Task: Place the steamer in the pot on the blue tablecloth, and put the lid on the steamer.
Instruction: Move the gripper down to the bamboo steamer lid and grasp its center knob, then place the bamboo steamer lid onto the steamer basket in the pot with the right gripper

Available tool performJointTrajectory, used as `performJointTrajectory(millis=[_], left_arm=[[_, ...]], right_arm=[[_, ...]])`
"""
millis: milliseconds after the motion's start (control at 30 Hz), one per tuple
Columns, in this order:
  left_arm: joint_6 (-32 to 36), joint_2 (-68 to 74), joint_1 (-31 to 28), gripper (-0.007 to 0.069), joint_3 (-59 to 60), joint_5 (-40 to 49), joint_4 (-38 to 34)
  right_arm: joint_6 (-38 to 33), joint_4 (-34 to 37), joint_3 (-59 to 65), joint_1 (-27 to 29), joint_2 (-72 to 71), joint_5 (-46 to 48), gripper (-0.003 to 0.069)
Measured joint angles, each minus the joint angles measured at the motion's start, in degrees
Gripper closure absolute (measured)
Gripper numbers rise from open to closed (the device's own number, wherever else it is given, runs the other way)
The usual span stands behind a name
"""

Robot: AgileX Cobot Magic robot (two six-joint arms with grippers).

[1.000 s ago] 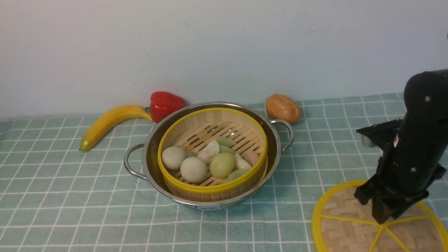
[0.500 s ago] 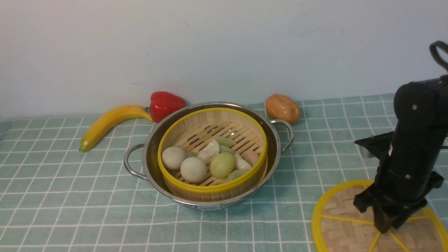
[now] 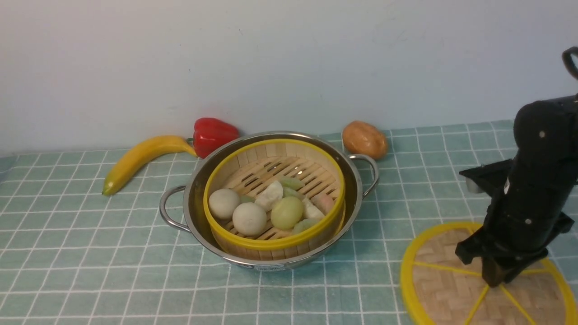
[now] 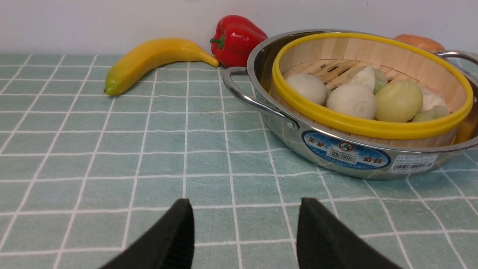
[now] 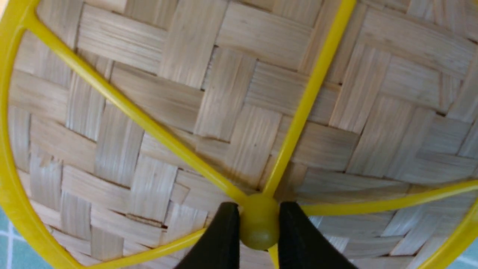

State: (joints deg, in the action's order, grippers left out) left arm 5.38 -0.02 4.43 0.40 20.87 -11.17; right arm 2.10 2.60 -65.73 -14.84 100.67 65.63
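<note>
- Front view puts the steamer (image 3: 275, 243) inside the pot (image 3: 271, 262) on the blue cloth (image 3: 135, 271), with the lid (image 3: 445, 289) at the near right under the right gripper (image 3: 493, 283).
- Right gripper is closed on the lid's yellow knob (image 5: 260, 222); that grip is small, so the lid could swing or slip if carried fast.
- Left gripper (image 4: 244, 228) stands apart, holding nothing, so a tilting lid has no second support.
- Too low a path could catch the lid on the pot's right handle (image 3: 372, 176) and shove the pot.
- Buns (image 3: 249, 219) sit below the rim; an off-centre release could leave the lid sloping into the pot.
</note>
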Motion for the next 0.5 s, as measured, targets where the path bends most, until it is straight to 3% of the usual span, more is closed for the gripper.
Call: performJointTrajectory(millis=[133,267,400,500], left_arm=[[0.0,0.0,0.0,0.0267,0.0,0.0,0.0],[0.0,0.0,0.0,0.0267,0.0,0.0,0.0],[0.0,0.0,0.0,0.0267,0.0,0.0,0.0],[0.0,0.0,0.0,0.0267,0.0,0.0,0.0]], right_arm=[[-1.0,-2.1,-1.0,0.0,-5.5,-1.6,0.0513],[-8.4,2.6,-7.8,-1.7,-8.1,-1.0,0.0513],[-13.6,7.9,-17.5,-7.1,-6.8,-1.0,0.0513],[-14.7,8.0,-23.9,-11.0,-4.6,-0.3,0.0513]])
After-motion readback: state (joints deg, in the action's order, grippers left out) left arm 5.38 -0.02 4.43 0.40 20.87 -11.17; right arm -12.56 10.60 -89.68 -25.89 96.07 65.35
